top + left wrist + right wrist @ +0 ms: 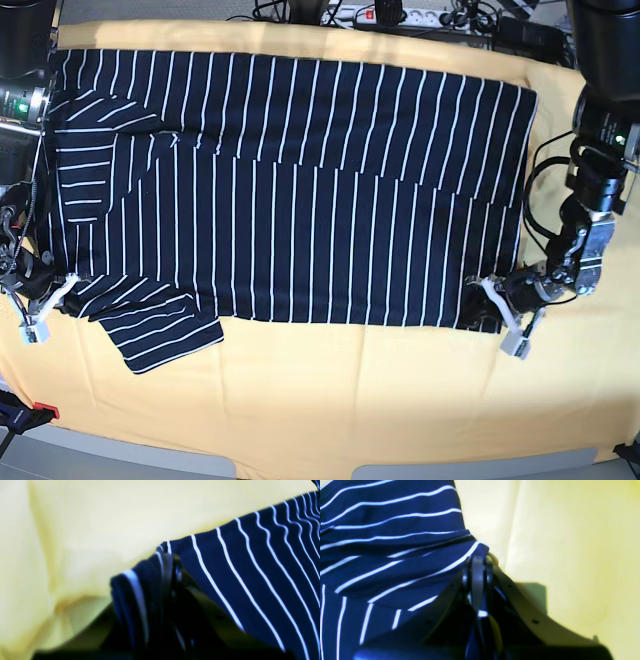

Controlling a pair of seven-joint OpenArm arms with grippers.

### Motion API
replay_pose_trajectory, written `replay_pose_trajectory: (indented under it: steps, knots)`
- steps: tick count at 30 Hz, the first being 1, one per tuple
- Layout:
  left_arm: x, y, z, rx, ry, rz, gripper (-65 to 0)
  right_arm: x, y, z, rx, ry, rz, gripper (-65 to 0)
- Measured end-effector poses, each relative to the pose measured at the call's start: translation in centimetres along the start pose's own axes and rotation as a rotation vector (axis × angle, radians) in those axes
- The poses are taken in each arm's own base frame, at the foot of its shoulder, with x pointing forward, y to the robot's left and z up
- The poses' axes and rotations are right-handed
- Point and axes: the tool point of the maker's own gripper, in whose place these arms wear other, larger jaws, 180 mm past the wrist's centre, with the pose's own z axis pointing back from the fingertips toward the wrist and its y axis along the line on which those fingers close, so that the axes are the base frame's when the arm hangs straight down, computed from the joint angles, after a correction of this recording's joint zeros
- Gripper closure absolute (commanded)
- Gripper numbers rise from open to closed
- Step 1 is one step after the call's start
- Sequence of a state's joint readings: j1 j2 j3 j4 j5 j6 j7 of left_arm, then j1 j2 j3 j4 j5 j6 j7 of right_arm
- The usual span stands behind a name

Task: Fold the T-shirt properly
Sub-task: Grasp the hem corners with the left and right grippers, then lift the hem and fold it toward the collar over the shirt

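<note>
The dark navy T-shirt (pixel 300 200) with thin white stripes lies spread sideways on the yellow cloth (pixel 350 400). One sleeve (pixel 160 330) sticks out at the near left. My left gripper (pixel 497 305) is at the shirt's near right corner. In the left wrist view it (pixel 172 563) is shut on a bunched fold of the striped cloth (pixel 250 567). My right gripper (pixel 50 290) is at the shirt's near left edge. In the right wrist view it (pixel 478 557) is shut on the shirt's edge (pixel 382 542).
The yellow cloth covers the table out to its grey front edge (pixel 300 468). A power strip and cables (pixel 390 14) lie behind the table's far edge. Both arm bases stand at the far left (pixel 20 90) and far right (pixel 600 130).
</note>
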State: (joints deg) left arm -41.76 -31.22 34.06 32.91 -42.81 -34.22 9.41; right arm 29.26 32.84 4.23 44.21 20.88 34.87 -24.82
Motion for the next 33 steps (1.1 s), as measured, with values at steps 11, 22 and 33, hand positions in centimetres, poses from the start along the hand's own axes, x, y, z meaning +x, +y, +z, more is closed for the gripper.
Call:
replay_pose_trajectory:
  steps: [11, 22, 33]
  knots:
    - [0.3, -1.6, 0.1, -0.092, 0.023, -0.018, 0.0, -0.1, 1.1, 0.1, 0.067, 0.007, 0.065, 0.0]
    - [1.1, -3.4, 1.7, -0.178, 0.113, 0.028, 0.0, -1.1, 0.3, 1.1, 0.078, 0.03, -0.005, 0.0]
    - [1.7, -6.6, 2.8, -0.273, 0.167, -0.067, 0.0, -3.4, 2.1, 4.7, 0.092, 0.07, 0.204, 0.0]
